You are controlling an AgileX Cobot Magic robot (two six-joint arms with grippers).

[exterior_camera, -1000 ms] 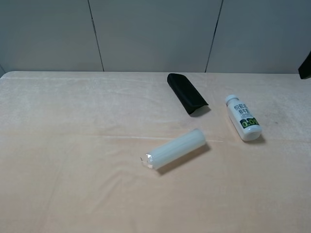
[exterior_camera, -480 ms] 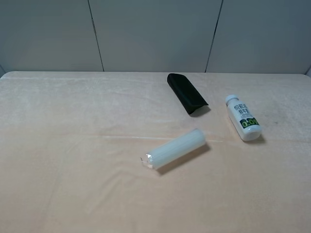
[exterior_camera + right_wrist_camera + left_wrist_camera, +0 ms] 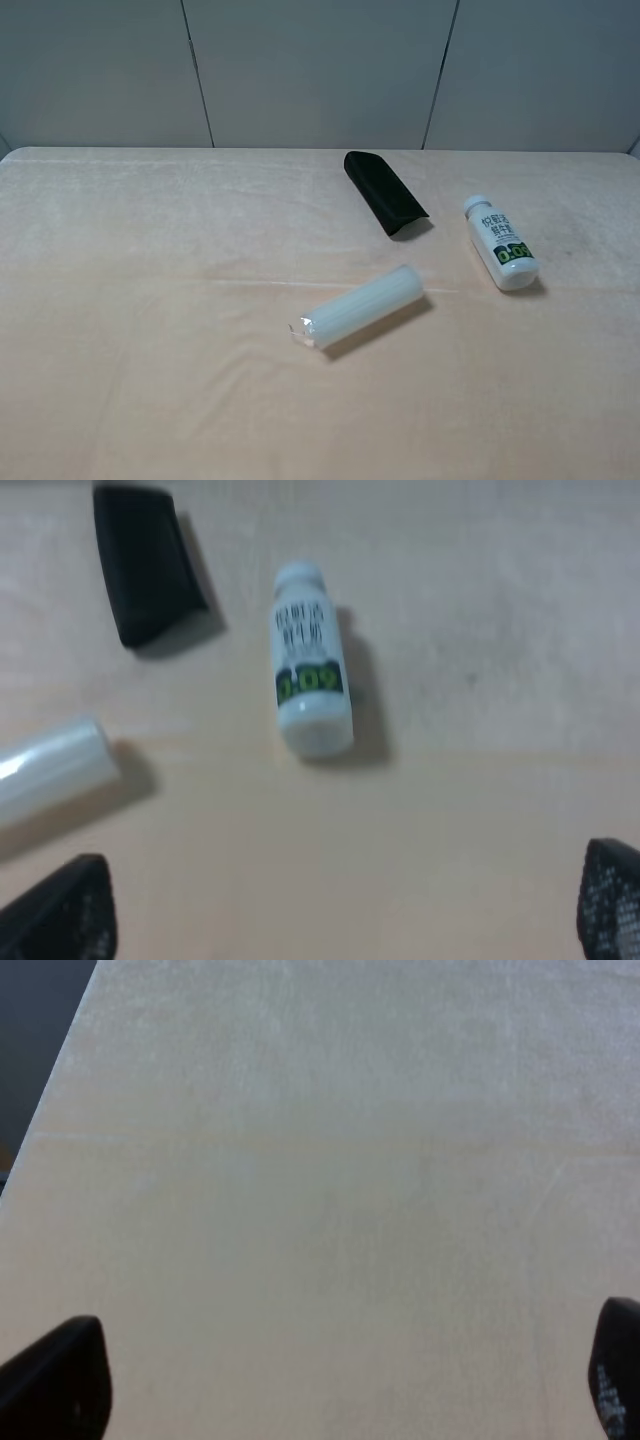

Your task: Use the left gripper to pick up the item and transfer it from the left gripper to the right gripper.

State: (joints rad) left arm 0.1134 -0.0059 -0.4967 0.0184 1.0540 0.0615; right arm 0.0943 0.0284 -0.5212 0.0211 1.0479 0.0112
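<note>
Nearest the camera in the exterior high view, bare peach-coloured table (image 3: 150, 400) fills the front of the scene, with neither arm in sight from above. Over an empty stretch of that cloth the left gripper (image 3: 350, 1385) hangs facing down, only its two dark fingertips (image 3: 55, 1380) showing at the corners of the left wrist view, spread wide with nothing between them. Likewise the right gripper (image 3: 345, 905) hovers short of the objects with its fingertips (image 3: 60, 910) far apart and holding nothing. Further in, a translucent pale cylinder (image 3: 360, 306) lies on its side at an angle near the middle of the table. Beyond it to the right, the item (image 3: 500, 244) lies flat on the cloth, cap pointing toward the wall, untouched by either claw; the right wrist view shows it (image 3: 308, 685) between the spread fingers' line of sight. Just left of the bottle and slightly farther back rests a black flat case (image 3: 384, 192). A second ago a dark shape showed at the right edge of the overhead view; it has since gone, while all three objects have kept their places.
</note>
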